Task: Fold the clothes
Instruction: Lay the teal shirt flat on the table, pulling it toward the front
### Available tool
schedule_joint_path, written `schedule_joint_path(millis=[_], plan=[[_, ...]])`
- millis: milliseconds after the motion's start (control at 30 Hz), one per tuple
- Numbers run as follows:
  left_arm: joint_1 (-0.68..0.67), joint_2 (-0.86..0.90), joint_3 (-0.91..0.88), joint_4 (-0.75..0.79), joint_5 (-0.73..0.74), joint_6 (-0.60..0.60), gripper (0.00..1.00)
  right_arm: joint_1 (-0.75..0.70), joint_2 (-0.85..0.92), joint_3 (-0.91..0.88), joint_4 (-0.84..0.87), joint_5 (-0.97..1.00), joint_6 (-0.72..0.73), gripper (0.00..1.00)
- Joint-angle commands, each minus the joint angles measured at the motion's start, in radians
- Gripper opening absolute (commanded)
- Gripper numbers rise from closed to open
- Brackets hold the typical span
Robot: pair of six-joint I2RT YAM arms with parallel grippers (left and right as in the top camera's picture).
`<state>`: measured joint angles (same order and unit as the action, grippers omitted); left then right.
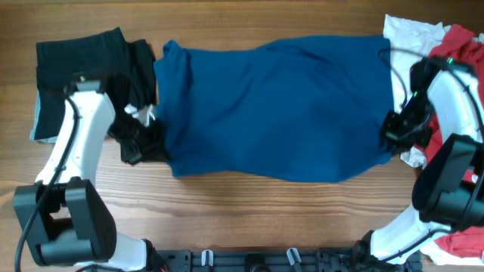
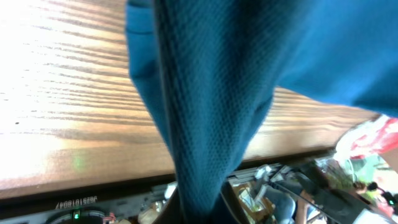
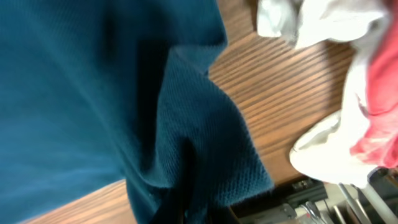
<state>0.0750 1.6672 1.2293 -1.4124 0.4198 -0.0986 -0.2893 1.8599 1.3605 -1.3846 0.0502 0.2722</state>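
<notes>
The dark blue shirt [image 1: 276,106] lies stretched across the middle of the wooden table. My left gripper [image 1: 148,140] is shut on the shirt's left edge; in the left wrist view the blue cloth [image 2: 211,112] rises from between my fingers. My right gripper [image 1: 392,136] is shut on the shirt's right edge; the right wrist view shows a bunched fold of blue cloth [image 3: 205,143] in my jaws. Both sets of fingertips are hidden by cloth. A black garment [image 1: 83,64] lies at the far left. White cloth [image 1: 408,34] and red cloth [image 1: 465,45] lie at the right.
The wooden table [image 1: 249,211] shows bare wood along the front. The white and red pile [image 3: 348,124] sits close beside my right gripper. A rail with fittings [image 1: 265,261] runs along the front edge.
</notes>
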Motion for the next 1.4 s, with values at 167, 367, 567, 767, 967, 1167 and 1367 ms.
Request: schedule_joint_path(millis=[167,367,567,767,967,1167,1367], plan=[[0.087,-0.328,-0.167,0.134,-0.030,-0.061,0.04,0.000,-0.468,-0.185,0.130,-0.016,0.048,0.04],[0.092,-0.642,-0.167,0.170,-0.027,-0.094,0.04,0.000,-0.876,-0.143,0.144,-0.017,0.046,0.04],[0.092,-0.939,-0.159,0.323,0.023,-0.156,0.04,0.000,-1.178,-0.136,0.267,-0.017,0.061,0.04],[0.092,-0.993,-0.162,0.494,-0.028,-0.291,0.04,0.000,-1.181,-0.135,0.416,-0.050,0.060,0.04],[0.086,-0.697,-0.164,0.559,-0.006,-0.303,0.04,0.000,-0.761,-0.135,0.466,-0.185,-0.043,0.04],[-0.024,-0.221,-0.136,0.904,0.082,-0.310,0.04,0.042,-0.193,-0.017,0.516,-0.270,-0.089,0.04],[-0.065,0.193,0.358,1.102,0.184,-0.466,0.04,0.077,0.136,0.650,0.470,-0.443,-0.012,0.04]])
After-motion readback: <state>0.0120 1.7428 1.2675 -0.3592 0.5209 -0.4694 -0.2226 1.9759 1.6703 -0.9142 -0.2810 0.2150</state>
